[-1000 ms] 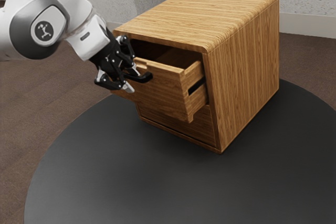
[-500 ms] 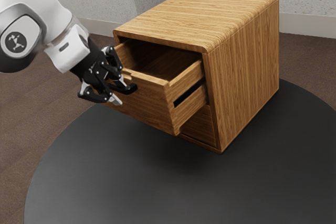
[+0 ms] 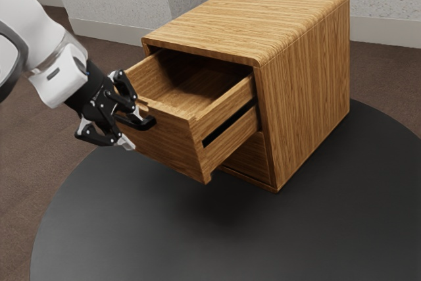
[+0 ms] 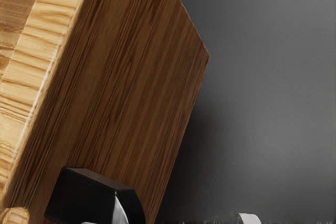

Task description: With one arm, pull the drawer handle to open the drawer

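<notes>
Fingers [image 3: 126,90]: spread wide, 1 above and 1 below the drawer handle, not clamped on it.
Gripper [image 3: 130,126]: black, at the drawer's front, pointing toward the exterior view's right.
Drawer handle [image 3: 141,123]: a black bar lying between the 2 fingers. In the wrist view it sits dark against the front panel [image 4: 92,198].
Drawer [image 3: 177,139]: the upper one of 2. It stands well out of the cabinet, its front toward the exterior view's left, and its hollow inside shows.
Arm [image 3: 56,74]: white, coming in from the exterior view's left.
Cabinet [image 3: 302,77]: a light wood box, standing on the table.
Table [image 3: 230,228]: round, black.
Floor [image 3: 39,136]: brown, around the table.
</notes>
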